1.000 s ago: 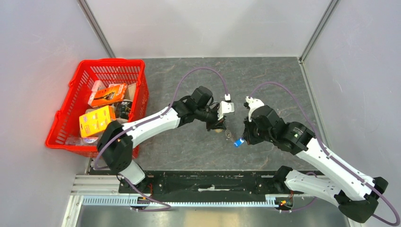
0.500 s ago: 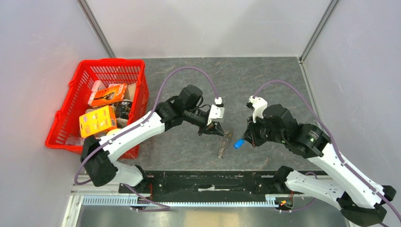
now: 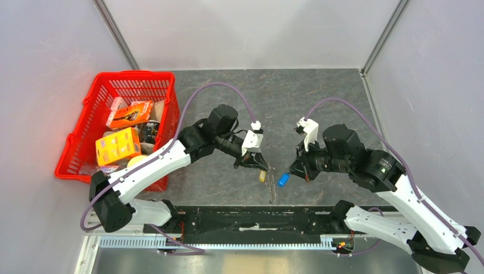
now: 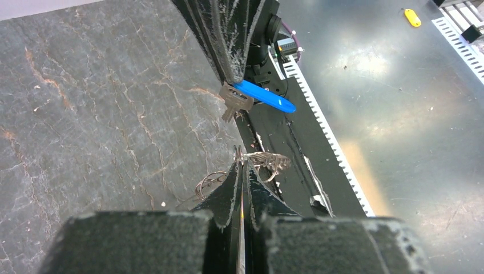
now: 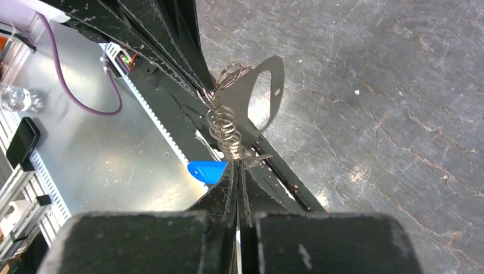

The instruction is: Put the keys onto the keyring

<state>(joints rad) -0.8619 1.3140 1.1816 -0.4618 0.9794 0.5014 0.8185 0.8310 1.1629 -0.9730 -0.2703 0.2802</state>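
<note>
In the top view my left gripper [image 3: 258, 164] is shut, and the yellow-gold key [image 3: 262, 176] sticks out below its tips. In the left wrist view a yellow sliver shows between the closed jaws [image 4: 242, 169], with thin wire rings [image 4: 206, 182] at the tips. My right gripper [image 3: 293, 169] is shut on the blue-headed key [image 3: 283, 180], a hand's width to the right. The blue head also shows in the right wrist view [image 5: 208, 170] beside the closed tips [image 5: 239, 164]. The grey keyring loop [image 5: 263, 94] and its silver coil chain [image 5: 225, 129] hang between the two grippers. The chain [image 3: 271, 194] dangles low.
A red basket [image 3: 137, 74] with orange and yellow boxes stands at the left of the dark stone tabletop. The black base rail [image 3: 228, 218] runs along the near edge, just below the grippers. Purple cables arch over both arms.
Both grippers have moved toward the near edge. The chain now dangles lower, over the table's front edge. Both stay shut.
</note>
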